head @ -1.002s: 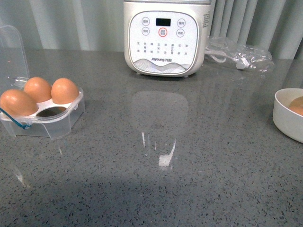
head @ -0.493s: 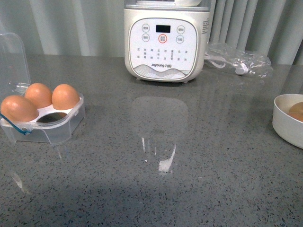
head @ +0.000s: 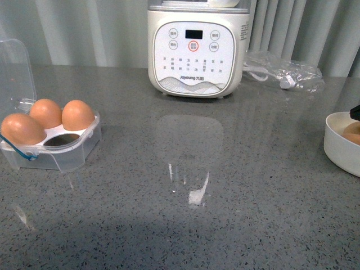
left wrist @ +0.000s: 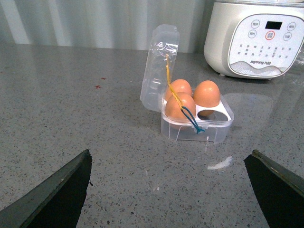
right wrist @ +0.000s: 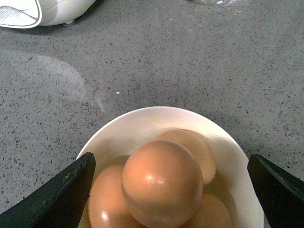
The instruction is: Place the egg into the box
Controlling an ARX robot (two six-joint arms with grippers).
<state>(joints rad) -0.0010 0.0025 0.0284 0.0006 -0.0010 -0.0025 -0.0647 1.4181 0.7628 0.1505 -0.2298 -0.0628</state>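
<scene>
The egg (right wrist: 161, 183) lies on top of several brown eggs in a white bowl (right wrist: 142, 114), which stands at the table's right edge in the front view (head: 337, 143). My right gripper (right wrist: 171, 190) is open and hangs over the bowl, one finger on each side of the top egg, apart from it. Only its dark tip (head: 355, 112) shows in the front view. The clear box (head: 50, 140) stands at the left, lid up, with three eggs and one empty cell (head: 61, 139). My left gripper (left wrist: 168, 190) is open and empty above the table, short of the box (left wrist: 197, 121).
A white cooker (head: 196, 45) stands at the back middle and also shows in the left wrist view (left wrist: 259, 38). A clear plastic bag with a white cable (head: 287, 70) lies at the back right. A curtain hangs behind the grey speckled table.
The front view shifted slightly a second ago. A dark tip of my right gripper has come into view at the right edge above the bowl.
</scene>
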